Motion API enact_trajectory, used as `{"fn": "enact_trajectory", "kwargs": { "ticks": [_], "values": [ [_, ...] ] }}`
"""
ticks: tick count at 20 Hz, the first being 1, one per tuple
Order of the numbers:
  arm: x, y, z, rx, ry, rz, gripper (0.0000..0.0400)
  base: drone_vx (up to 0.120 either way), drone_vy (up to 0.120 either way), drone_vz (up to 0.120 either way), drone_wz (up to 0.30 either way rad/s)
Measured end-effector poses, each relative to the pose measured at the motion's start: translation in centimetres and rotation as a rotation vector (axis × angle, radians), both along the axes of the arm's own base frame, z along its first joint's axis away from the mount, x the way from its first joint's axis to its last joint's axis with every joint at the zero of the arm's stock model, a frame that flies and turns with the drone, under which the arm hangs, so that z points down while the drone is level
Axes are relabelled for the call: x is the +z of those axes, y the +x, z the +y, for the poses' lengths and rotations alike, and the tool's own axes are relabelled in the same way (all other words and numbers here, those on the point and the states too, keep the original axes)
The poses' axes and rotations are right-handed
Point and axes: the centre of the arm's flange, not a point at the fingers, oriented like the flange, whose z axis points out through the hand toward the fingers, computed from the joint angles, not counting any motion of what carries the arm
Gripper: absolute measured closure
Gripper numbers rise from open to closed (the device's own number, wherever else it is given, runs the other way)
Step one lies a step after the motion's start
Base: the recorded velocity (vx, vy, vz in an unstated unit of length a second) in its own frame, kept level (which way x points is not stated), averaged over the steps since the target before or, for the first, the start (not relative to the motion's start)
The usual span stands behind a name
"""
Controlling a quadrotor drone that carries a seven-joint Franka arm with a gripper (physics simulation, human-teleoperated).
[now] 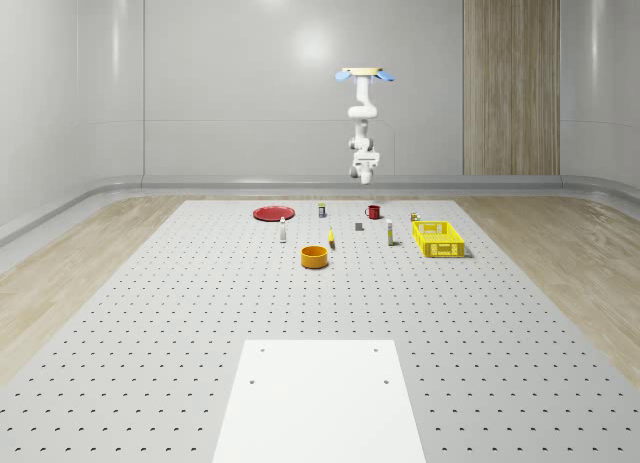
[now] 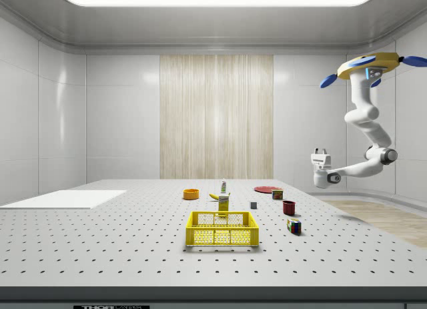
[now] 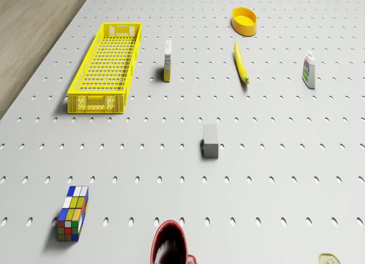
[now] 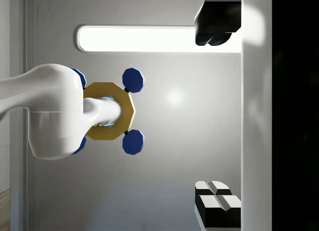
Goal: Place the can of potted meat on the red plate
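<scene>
The potted meat can (image 1: 321, 210) stands at the far end of the table, just right of the red plate (image 1: 272, 213) in the whole-scene view. In the side view the can (image 2: 277, 194) sits beside the plate (image 2: 266, 189). The drone (image 1: 365, 73) hovers high just beyond the table's far edge, behind the red mug (image 1: 372, 212). Its arm hangs down and bends back, so my gripper (image 2: 321, 152) points upward, well above the table and right of the can. In the wrist view my gripper (image 4: 217, 116) faces the drone's body (image 4: 107, 111). Its fingers (image 4: 217, 203) stand apart with nothing between them.
On the table are a yellow basket (image 3: 107, 67), a Rubik's cube (image 3: 73, 213), a grey block (image 3: 210, 141), a small box (image 3: 167, 60), a banana (image 3: 241, 63), a white bottle (image 3: 309, 70) and an orange bowl (image 3: 244, 20). A white mat (image 1: 320, 403) covers the near end.
</scene>
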Motion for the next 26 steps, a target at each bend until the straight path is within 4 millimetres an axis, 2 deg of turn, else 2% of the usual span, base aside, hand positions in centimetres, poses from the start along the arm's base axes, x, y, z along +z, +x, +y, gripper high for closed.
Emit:
{"fn": "enact_trajectory", "kwargs": {
  "ticks": [26],
  "values": [
    [0.2,-0.17,0.12,0.0,-0.012,-0.02,0.0,0.12,-0.12,0.0,0.0]
  ]
}}
